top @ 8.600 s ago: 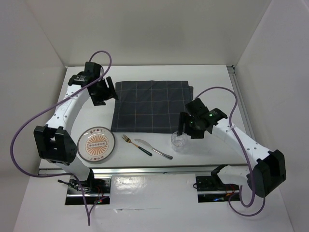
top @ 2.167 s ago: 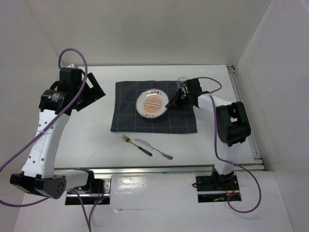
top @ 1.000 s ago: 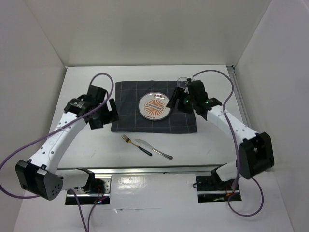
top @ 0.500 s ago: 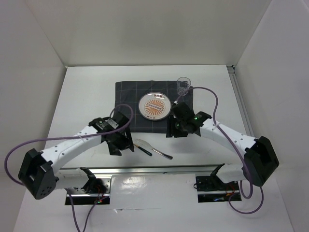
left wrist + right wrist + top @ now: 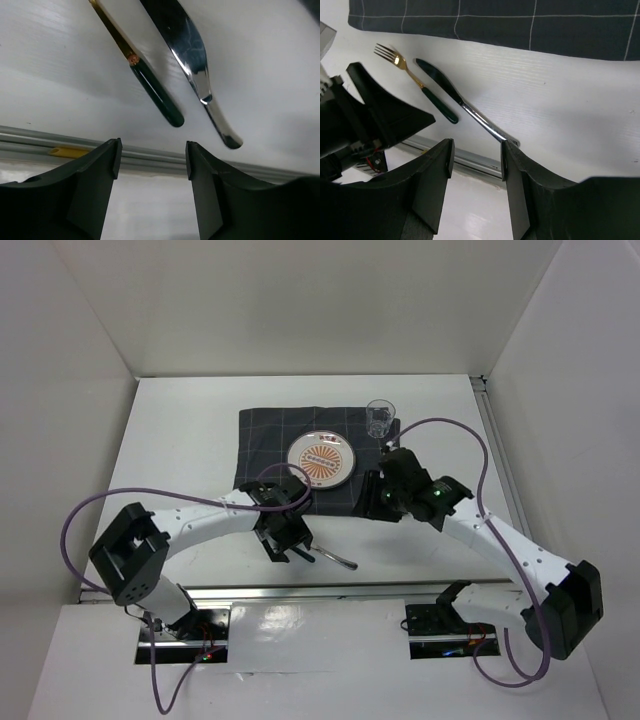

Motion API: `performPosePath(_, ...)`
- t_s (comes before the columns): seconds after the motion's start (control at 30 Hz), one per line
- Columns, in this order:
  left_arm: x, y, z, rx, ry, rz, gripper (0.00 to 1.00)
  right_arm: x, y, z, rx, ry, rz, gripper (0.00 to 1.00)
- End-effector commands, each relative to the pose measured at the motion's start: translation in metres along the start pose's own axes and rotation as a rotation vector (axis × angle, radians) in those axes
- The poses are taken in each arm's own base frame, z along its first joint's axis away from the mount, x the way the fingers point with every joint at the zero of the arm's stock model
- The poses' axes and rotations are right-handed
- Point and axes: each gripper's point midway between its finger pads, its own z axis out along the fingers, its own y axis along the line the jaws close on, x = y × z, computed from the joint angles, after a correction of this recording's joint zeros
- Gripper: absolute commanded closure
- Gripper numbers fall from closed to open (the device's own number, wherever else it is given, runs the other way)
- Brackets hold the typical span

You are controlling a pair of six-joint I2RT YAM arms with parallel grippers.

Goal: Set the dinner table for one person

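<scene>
Left wrist view: cutlery step, I judge. The left gripper [image 5: 152,150], jaws wide, is poised beside the green-handled gold fork [image 5: 150,92] by the near edge of the white dinner table [image 5: 280,75]; next, lower and clamp. The right gripper [image 5: 476,149] is only about half open.

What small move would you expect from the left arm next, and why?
Probably the left pincer eases down and closes on the green handle of the fork. It hangs open just above that handle, and the fork and knife lie on the bare table near its front edge, while the plate already sits on the cloth.
</scene>
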Motion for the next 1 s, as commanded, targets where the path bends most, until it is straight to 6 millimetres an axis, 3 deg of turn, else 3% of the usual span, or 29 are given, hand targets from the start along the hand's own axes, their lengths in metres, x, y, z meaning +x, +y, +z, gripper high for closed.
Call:
performPosePath(0.0, -0.007, -0.006, 0.010, 0.002, -0.038, -0.121, 0.30, 0.000, -0.004, -0.021, 0.000, -0.026, 0.015, 0.47)
performPosePath(0.27, -0.016, -0.010, 0.026, -0.042, -0.098, -0.205, 0.31, -0.007, -0.002, -0.035, 0.003, -0.055, -0.004, 0.47)
performPosePath(0.43, -0.017, -0.005, 0.035, -0.054, -0.107, -0.232, 0.43, -0.007, -0.011, -0.039, 0.048, -0.055, -0.024, 0.47)
performPosePath(0.47, -0.017, -0.003, 0.038, -0.065, -0.107, -0.240, 0.52, -0.007, -0.011, -0.039, 0.049, -0.055, -0.035, 0.47)
performPosePath(0.6, -0.012, 0.004, 0.046, -0.100, -0.085, -0.240, 0.62, -0.011, -0.011, -0.041, 0.051, -0.069, -0.044, 0.47)
performPosePath(0.83, 0.000, 0.012, 0.053, -0.153, -0.053, -0.240, 0.59, -0.014, -0.011, -0.040, 0.062, -0.075, -0.063, 0.47)
performPosePath(0.97, 0.010, 0.029, 0.057, -0.211, -0.041, -0.242, 0.59, -0.016, -0.015, -0.038, 0.083, -0.079, -0.082, 0.47)
